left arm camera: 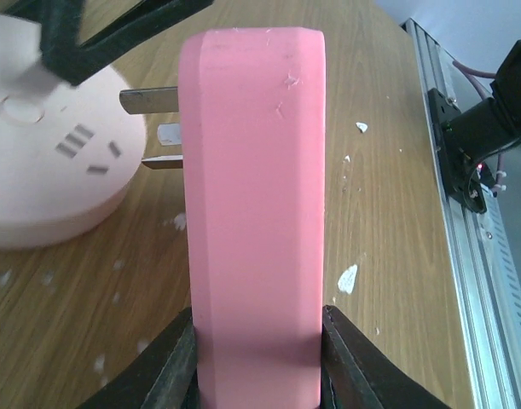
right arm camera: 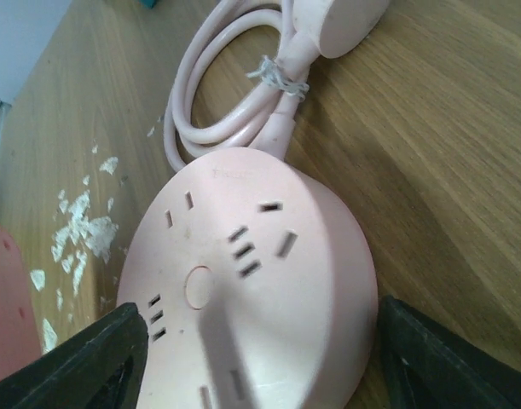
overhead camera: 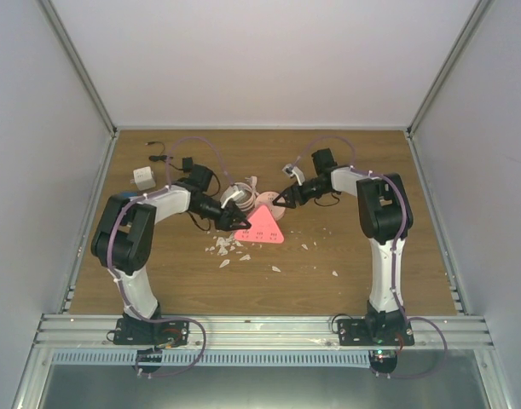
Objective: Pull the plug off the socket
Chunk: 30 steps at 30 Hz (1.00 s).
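Note:
The salmon-pink triangular power strip [overhead camera: 264, 227] is held up above mid-table with pale outlet marks on its face. My left gripper [overhead camera: 237, 223] is shut on it. In the left wrist view it stands edge-on [left arm camera: 253, 213] between my fingers [left arm camera: 170, 371], and three metal prongs [left arm camera: 149, 100] stick out of it, free in the air, pointing at a round pale pink disc [left arm camera: 47, 170]. That disc has outlet slots and a coiled cord [right arm camera: 188, 94]. My right gripper [overhead camera: 281, 202] is opening around the disc [right arm camera: 251, 290], one finger [right arm camera: 85, 362] on each side.
White flakes [overhead camera: 228, 248] litter the wood in front of the strip. A white cube adapter [overhead camera: 143, 178] and a small black part [overhead camera: 188, 163] sit at the back left. A metal rail [overhead camera: 260, 328] runs along the near edge.

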Each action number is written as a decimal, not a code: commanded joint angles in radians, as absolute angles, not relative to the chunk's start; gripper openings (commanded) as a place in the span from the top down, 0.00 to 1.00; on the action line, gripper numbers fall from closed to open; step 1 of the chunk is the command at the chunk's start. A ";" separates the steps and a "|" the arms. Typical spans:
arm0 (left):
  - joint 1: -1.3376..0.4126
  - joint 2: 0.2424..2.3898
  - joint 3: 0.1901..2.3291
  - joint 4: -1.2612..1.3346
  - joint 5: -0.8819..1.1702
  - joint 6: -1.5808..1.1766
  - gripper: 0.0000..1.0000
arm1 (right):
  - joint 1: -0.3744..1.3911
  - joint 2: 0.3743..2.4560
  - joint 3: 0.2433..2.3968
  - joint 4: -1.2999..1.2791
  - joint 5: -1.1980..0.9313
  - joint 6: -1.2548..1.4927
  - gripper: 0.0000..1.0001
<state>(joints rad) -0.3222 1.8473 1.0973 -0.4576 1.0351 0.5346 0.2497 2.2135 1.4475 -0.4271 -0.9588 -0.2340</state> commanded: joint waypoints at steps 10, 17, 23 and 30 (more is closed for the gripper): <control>0.060 1.684 0.938 -0.698 1.037 0.822 1.00 | 0.231 2.064 1.388 -0.437 -0.908 -0.247 0.01; 0.250 1.678 0.919 -0.819 0.997 0.967 1.00 | 0.224 1.890 1.368 -0.420 -0.962 -0.205 0.00; 0.399 1.714 0.917 -0.845 0.924 1.023 1.00 | 0.222 1.694 1.401 -0.377 -1.067 -0.059 0.00; 0.480 1.744 0.893 -0.786 0.824 1.026 1.00 | 0.222 1.502 1.427 -0.204 -1.145 0.199 0.00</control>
